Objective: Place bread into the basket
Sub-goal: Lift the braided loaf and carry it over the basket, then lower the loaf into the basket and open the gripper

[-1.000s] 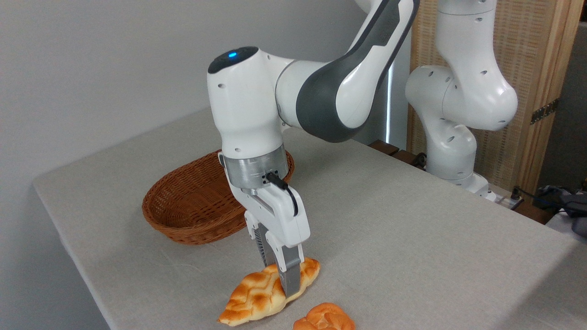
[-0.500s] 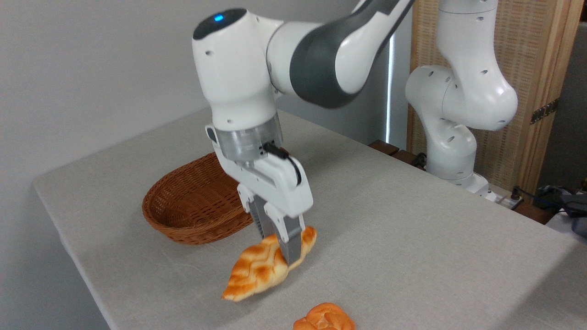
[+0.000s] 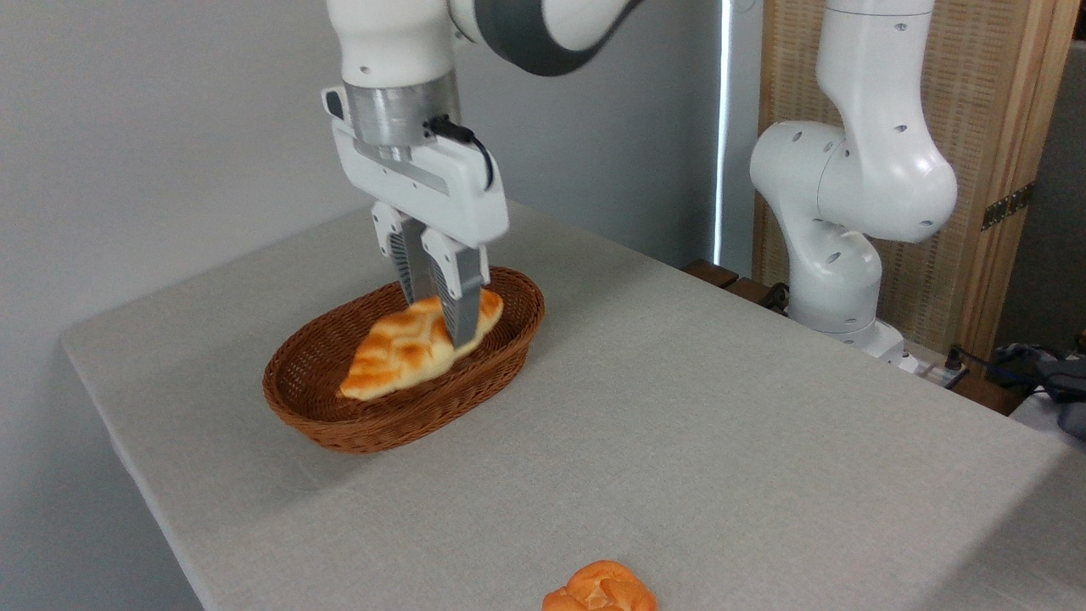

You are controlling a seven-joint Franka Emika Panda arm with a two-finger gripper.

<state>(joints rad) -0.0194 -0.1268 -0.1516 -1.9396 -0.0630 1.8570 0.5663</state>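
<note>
Over the basket [image 3: 356, 424], the bread [image 3: 407, 348] hangs tilted, its lower tip inside the rim, clamped between the fingers of the tool [image 3: 441, 327]. Carrying is still under way; lowering and release remain. A small bun [image 3: 601, 587] sits apart on the bench [image 3: 721, 424].

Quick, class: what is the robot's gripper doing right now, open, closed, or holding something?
Gripper: closed on the braided bread, holding it over the basket.

White arm [image 3: 857, 178], grey joints, silver wrist ring, black cable [image 3: 462, 140].
</note>
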